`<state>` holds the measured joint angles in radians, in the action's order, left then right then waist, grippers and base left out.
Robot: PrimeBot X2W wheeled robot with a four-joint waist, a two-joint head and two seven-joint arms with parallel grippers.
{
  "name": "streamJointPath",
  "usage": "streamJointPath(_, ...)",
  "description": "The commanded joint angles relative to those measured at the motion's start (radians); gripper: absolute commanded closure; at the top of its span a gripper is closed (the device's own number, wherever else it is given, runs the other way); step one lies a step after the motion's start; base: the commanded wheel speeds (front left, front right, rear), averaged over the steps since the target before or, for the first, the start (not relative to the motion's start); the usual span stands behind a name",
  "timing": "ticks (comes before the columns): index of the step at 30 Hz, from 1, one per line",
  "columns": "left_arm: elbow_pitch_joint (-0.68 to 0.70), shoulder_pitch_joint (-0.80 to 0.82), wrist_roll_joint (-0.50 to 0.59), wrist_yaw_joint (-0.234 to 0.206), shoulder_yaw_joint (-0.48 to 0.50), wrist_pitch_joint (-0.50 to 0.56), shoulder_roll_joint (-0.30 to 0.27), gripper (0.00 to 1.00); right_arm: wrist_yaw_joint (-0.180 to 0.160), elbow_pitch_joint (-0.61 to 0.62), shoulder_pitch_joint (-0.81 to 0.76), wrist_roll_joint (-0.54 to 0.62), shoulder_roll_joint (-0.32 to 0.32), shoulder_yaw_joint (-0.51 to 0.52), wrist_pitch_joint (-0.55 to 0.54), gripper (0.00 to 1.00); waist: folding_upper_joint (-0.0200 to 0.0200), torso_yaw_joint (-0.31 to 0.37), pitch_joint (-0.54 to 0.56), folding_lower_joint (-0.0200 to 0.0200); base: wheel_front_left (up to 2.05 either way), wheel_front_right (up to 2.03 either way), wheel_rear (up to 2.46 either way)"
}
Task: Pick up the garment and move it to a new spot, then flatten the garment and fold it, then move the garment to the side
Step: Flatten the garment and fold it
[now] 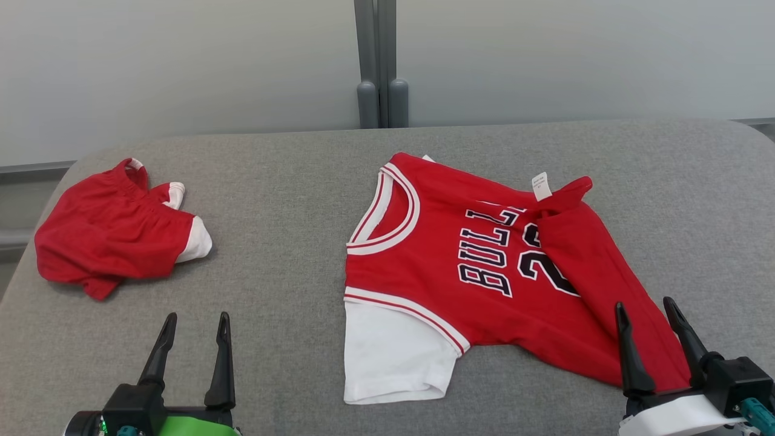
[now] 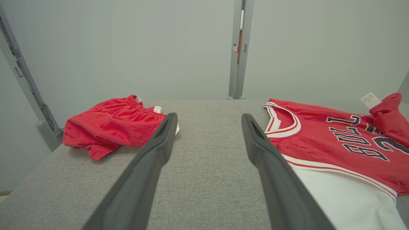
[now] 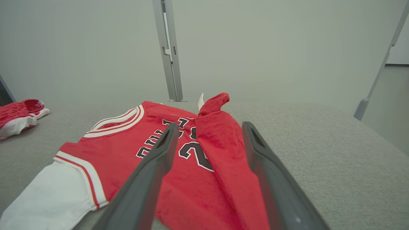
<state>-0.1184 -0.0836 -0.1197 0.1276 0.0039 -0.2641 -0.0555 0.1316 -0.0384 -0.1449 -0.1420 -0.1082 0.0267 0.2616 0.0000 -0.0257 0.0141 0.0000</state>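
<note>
Left gripper [image 1: 198,316] sits at the lower left of the head view with its two fingers apart and nothing between them, over bare grey table [image 1: 290,272]. The right gripper [image 1: 643,303], also spread and holding nothing, stands at the near right edge of the red shirt [image 1: 484,260], a likely start for a pick. The shirt lies mid-table with a white sleeve towards the robot. One red flap is folded back over the printed number, and a white label [image 1: 540,185] sticks up at its far end, so it probably needs flattening before any fold. A bunched pair of red shorts [image 1: 109,236] lies well apart at the far left. Nothing holds the clothes but the table top.

From the left wrist, the parted fingers frame empty table, with the shorts to one side and the shirt's collar and sleeve to the other.

From the right wrist, the open fingers point along the folded flap, which runs between them. They do not touch the cloth.
</note>
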Motion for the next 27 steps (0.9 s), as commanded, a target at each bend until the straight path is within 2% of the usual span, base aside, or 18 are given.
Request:
streamJointPath(1, 0.004, -0.016, -0.004, 0.005, -0.001, 0.000, -0.010, 0.00, -0.002, -0.001, -0.012, 0.005, 0.000, 0.001, 0.005, 0.00, 0.0000, 0.001, 0.001, 0.0000, 0.00, 0.00, 0.00)
streamJointPath(22, 0.006, -0.030, -0.021, 0.004, -0.007, 0.000, -0.018, 0.00, -0.002, -0.006, -0.010, -0.016, -0.008, -0.004, 0.005, 0.00, 0.0000, 0.011, 0.006, 0.0000, 0.00, 0.00, 0.00)
streamJointPath(27, -0.028, -0.022, -0.030, 0.005, -0.054, 0.000, -0.022, 0.00, -0.002, -0.024, 0.021, -0.022, -0.034, 0.006, 0.004, 0.00, 0.0000, 0.023, -0.002, 0.0000, 0.00, 0.00, 0.00)
